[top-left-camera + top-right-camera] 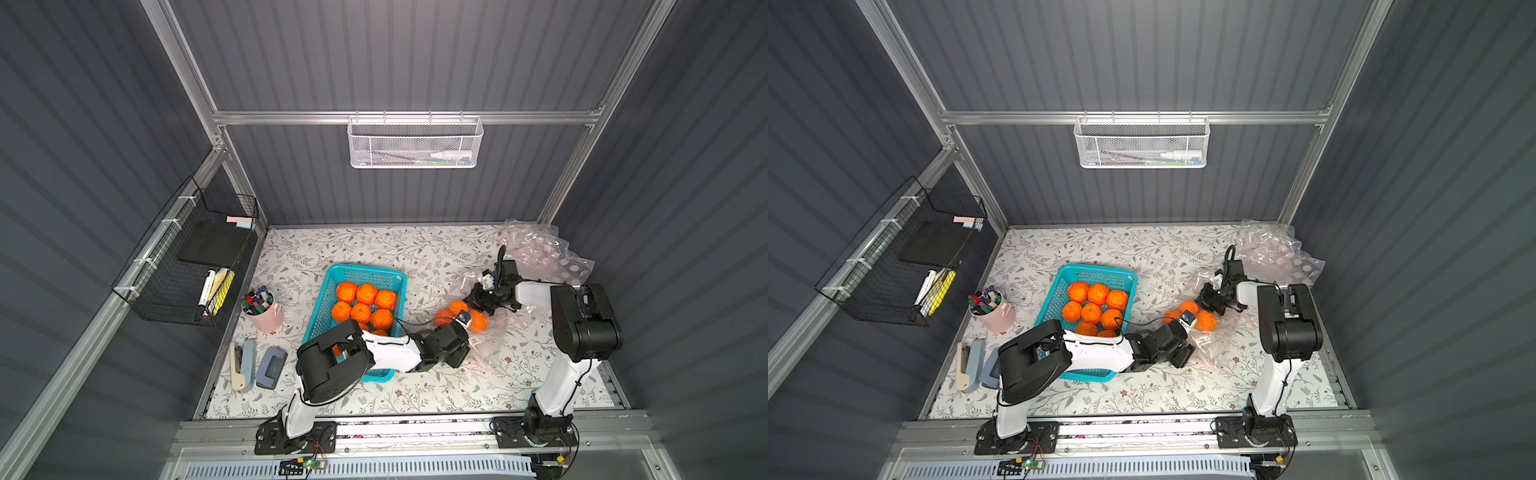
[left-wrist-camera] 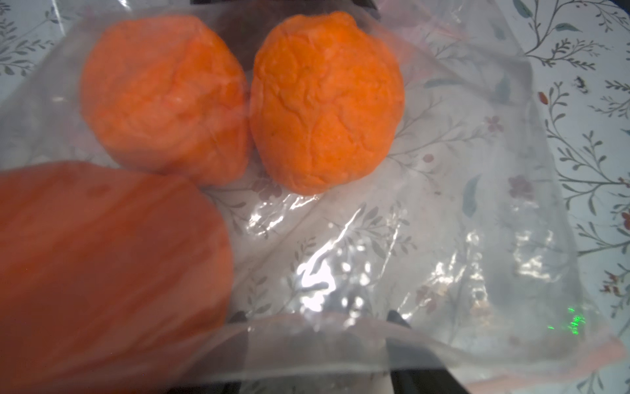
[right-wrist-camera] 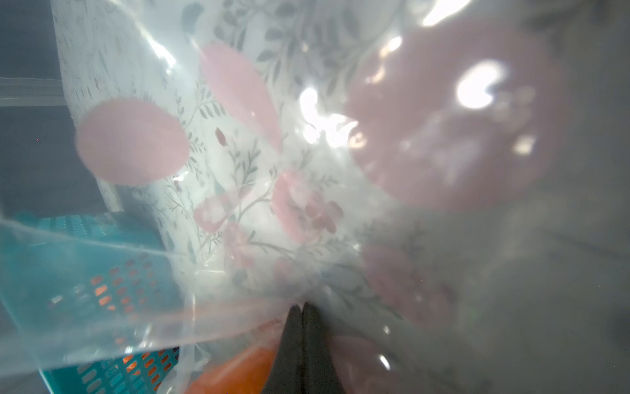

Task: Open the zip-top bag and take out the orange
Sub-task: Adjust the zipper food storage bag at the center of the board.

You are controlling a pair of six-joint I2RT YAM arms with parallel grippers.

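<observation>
Three oranges (image 1: 458, 308) lie inside the zip-top bag (image 2: 409, 238), just right of the teal basket (image 1: 365, 272) on the worktop (image 1: 415, 249).

The right end effector (image 3: 301, 308) is clenched on a fold of bag film, farther right of the basket than the fruit. The left end effector (image 2: 315, 319) is released, its fingers apart with the bag's film draped over them, and it faces the oranges. Two oranges touch; the third is a blur close to the left wrist camera. The left arm crosses the basket's near right corner. Bare worktop shows behind the basket and in a narrow strip between its right wall and the bag. A pile of spare bags (image 1: 540, 249) fills the far corner to the basket's right.
</observation>
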